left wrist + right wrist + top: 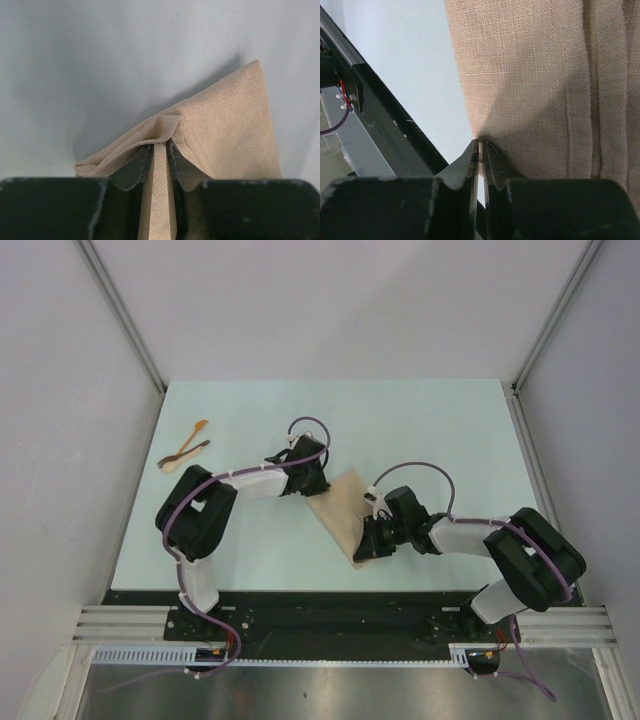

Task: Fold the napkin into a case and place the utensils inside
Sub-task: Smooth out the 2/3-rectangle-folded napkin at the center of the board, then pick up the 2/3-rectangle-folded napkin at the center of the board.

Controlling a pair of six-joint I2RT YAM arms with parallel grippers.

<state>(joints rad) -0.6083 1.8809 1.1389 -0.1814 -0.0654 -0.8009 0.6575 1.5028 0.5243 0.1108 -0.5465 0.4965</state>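
Note:
The beige napkin (340,508) lies folded into a slanted strip in the middle of the table, between my two grippers. My left gripper (316,483) is at its far end. In the left wrist view that gripper (160,146) is shut on a raised fold of the napkin (230,130), with cloth running between the jaws. My right gripper (368,544) is at the near end. In its wrist view the gripper (481,144) has its jaws almost together, pinching the napkin (535,75) at its edge. The utensils lie crossed at the far left, an orange-tan spoon (197,430) and a darker piece (196,448).
The pale green table (430,430) is boxed in by white walls on three sides. A black rail (330,598) runs along the near edge, just behind my right gripper, and shows in the right wrist view as a dark rail (385,120).

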